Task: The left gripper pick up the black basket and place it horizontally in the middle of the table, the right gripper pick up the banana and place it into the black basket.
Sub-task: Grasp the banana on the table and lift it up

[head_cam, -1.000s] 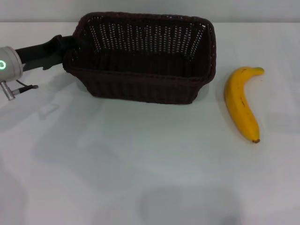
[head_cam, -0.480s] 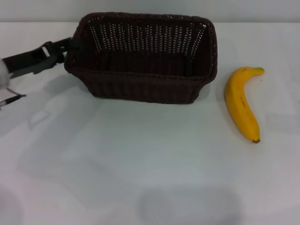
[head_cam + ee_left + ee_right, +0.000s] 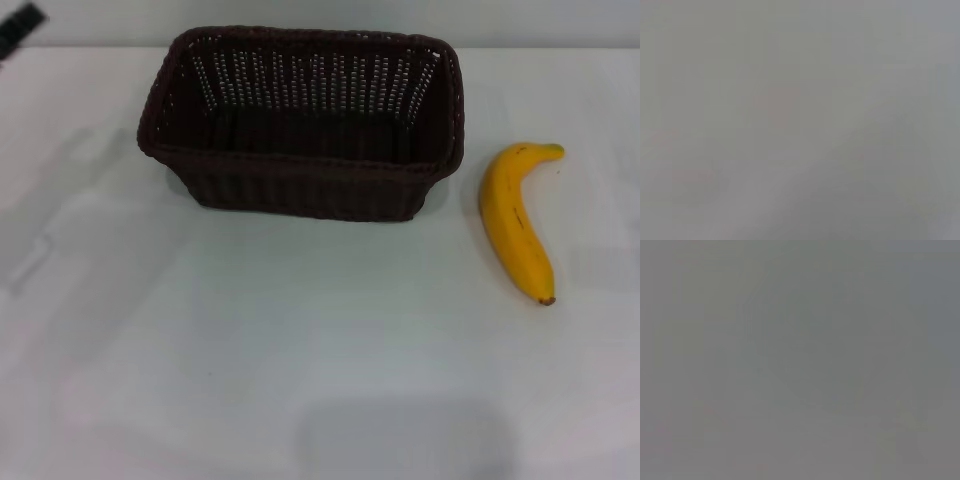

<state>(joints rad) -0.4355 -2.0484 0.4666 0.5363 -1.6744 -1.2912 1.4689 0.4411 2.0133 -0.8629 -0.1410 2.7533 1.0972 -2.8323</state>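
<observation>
The black basket [image 3: 300, 185] stands upright on the white table [image 3: 300, 360], at the back middle, long side across the view, and holds nothing. The yellow banana [image 3: 515, 222] lies flat on the table to the right of the basket, apart from it, with its stem end toward the back. Only a small black piece of my left gripper [image 3: 20, 25] shows in the far left corner of the head view, well clear of the basket. My right gripper is out of view. Both wrist views show only plain grey.
Bare white tabletop lies in front of the basket and banana. Soft grey shadows fall on the left side [image 3: 60, 230] and near the front edge [image 3: 400, 440]. A pale wall runs along the table's back edge.
My left gripper was at the basket's left end, came away from it, and has pulled back up and left to the corner. The basket and banana have stayed put.
</observation>
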